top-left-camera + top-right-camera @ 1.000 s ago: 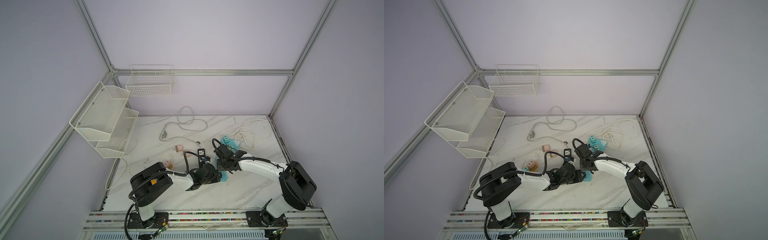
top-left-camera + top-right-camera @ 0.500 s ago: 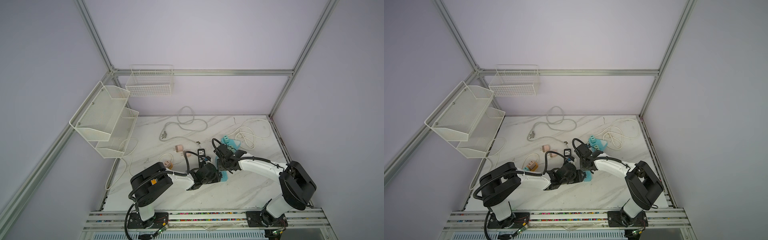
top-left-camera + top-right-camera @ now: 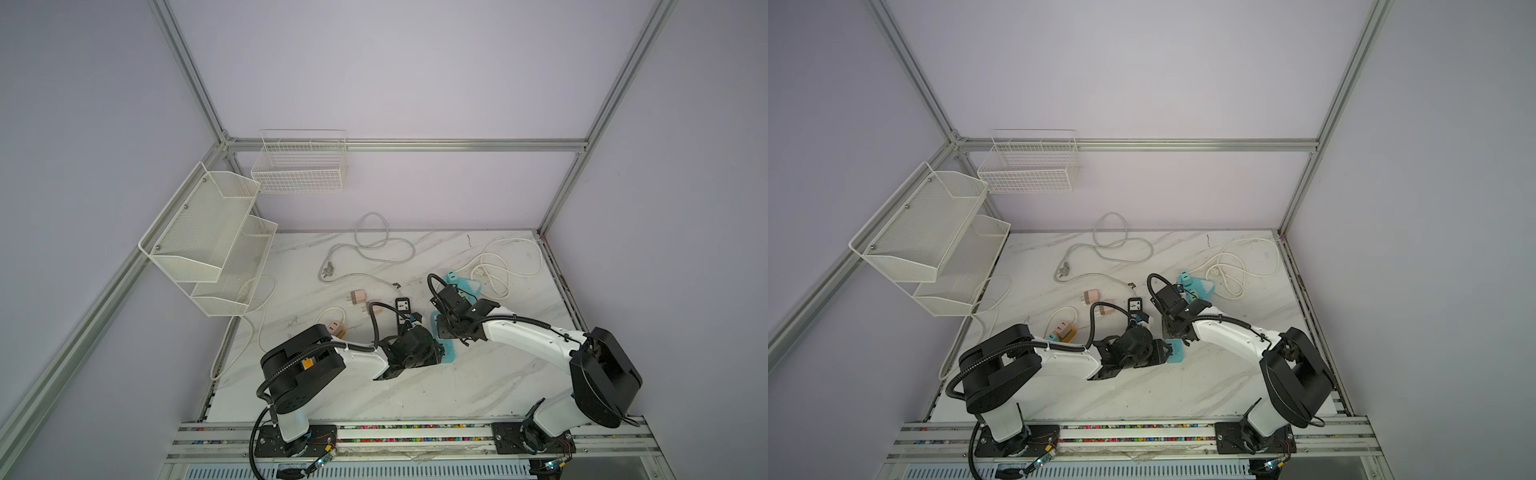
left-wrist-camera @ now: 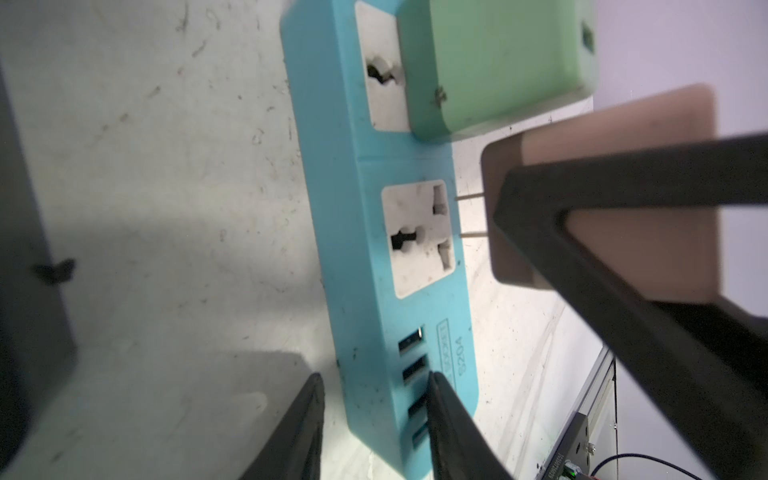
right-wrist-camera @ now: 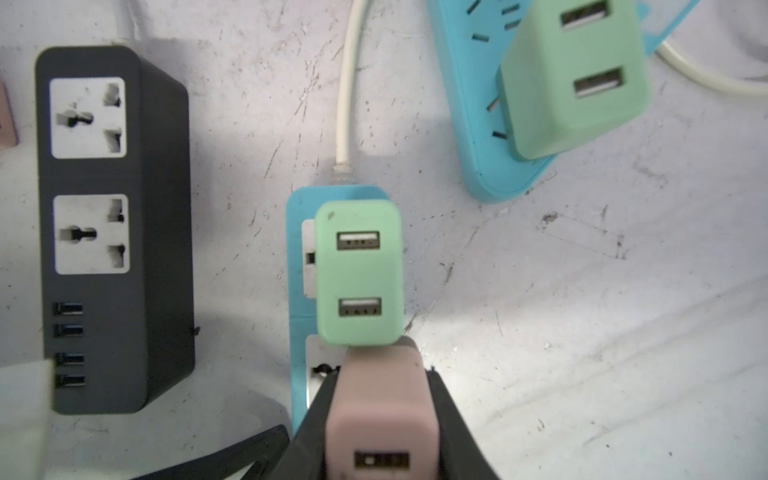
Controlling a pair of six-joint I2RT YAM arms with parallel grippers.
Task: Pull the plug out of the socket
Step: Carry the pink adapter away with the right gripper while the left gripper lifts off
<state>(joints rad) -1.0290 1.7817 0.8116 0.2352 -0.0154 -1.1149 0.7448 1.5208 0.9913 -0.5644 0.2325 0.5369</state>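
Right gripper rose slightly. Right gripper [image 5: 380, 382] clamps sides of pink plug [image 5: 380, 419], four o'clock of black strip [image 3: 402, 307]; left gripper [image 4: 374, 380] pinches blue strip [image 4: 332, 166]. Plug seems light, rigid.

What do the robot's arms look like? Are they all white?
No. Both have smooth white tubes between chunky black joints. A ribbed black hose loops along the left arm, which has a small orange patch. A thin black cable runs along the right arm. The left pincer has slim black fingers.

Marble table [image 3: 478, 386], teal strip [image 4: 345, 166], black strip [image 5: 158, 249], cord [image 5: 343, 116]
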